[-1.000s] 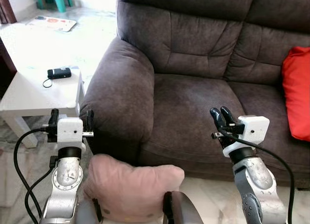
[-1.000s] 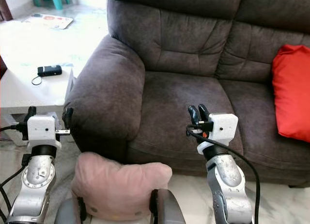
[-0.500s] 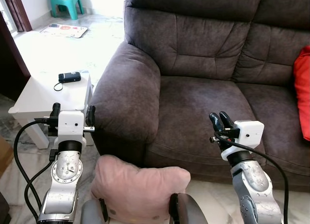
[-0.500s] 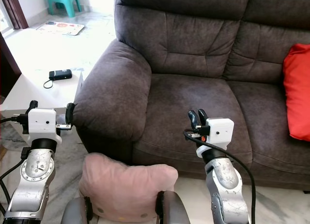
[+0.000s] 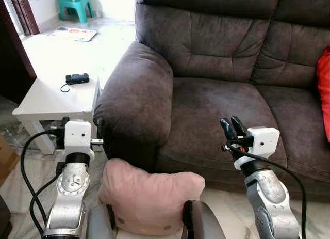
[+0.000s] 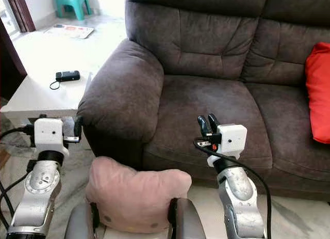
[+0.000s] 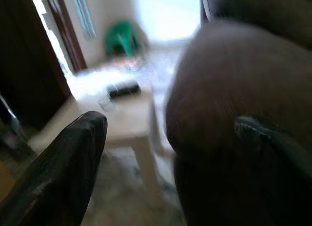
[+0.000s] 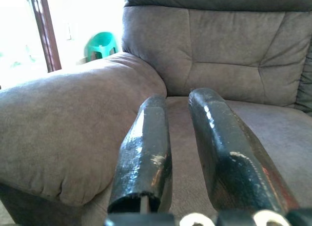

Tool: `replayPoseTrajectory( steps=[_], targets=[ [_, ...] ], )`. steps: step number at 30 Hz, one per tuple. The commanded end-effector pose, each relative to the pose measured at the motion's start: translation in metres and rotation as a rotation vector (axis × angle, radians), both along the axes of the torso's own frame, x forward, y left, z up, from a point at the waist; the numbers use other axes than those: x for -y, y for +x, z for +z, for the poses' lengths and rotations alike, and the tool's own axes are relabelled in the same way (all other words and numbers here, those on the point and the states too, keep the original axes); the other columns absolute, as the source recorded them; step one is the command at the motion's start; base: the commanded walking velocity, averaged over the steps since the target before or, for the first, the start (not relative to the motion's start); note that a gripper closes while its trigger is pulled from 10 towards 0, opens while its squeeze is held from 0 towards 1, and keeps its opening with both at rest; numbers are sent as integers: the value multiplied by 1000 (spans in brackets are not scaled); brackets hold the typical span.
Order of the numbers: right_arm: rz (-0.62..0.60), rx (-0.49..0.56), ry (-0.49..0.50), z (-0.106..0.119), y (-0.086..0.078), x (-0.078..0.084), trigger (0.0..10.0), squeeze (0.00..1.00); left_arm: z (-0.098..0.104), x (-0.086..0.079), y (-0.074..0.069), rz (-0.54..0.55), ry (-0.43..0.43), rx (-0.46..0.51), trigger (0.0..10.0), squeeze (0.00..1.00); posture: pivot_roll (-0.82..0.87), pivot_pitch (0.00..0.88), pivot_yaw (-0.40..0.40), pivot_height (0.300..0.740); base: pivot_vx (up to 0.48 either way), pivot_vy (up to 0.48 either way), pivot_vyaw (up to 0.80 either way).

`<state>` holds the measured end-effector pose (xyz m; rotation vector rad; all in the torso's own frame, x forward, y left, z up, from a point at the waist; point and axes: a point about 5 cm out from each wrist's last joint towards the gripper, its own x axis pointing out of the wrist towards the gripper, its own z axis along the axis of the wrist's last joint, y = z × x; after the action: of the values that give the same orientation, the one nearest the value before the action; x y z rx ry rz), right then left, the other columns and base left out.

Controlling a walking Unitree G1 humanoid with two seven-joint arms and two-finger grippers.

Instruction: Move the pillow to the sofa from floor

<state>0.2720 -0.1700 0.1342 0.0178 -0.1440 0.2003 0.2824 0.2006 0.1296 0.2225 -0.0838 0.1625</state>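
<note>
A pale pink pillow [image 5: 149, 197] lies low in front of me, just before the base of the dark brown sofa [image 5: 216, 110]. It rests between two grey parts of my own body [image 5: 203, 223]. My left gripper [image 5: 81, 128] is raised to the left of the pillow, beside the sofa's armrest [image 5: 136, 92]. Its fingers [image 7: 63, 172] stand wide apart, so it is open with nothing in it. My right gripper [image 5: 231, 126] hangs above the front of the sofa seat, to the right of the pillow. Its fingers [image 8: 146, 153] are close together and hold nothing.
A white side table [image 5: 46, 99] stands left of the armrest with a small black device [image 5: 77, 78] on it. A red cushion [image 6: 319, 89] lies at the sofa's right end. Behind are a green stool [image 5: 76, 1], a floor mat [image 5: 75, 33] and a dark doorway [image 5: 15, 48].
The whole picture has shifted as I move, so the camera moved. Both arms and the pillow keep their places relative to me. Nothing was gripped or let go.
</note>
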Motion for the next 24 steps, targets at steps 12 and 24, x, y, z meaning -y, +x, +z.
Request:
replayPoseTrajectory(
  steps=[12,24],
  targets=[
    [53,58,2,38,-4,2,10000,0,-85,-10,0,-49,-85,-415,10000,0,-34,54,-183,526,0,0,0],
    [131,48,11,71,-22,-2,10000,0,-116,-23,-7,-97,-87,-560,10000,0,-87,190,-269,526,0,0,0]
  ],
)
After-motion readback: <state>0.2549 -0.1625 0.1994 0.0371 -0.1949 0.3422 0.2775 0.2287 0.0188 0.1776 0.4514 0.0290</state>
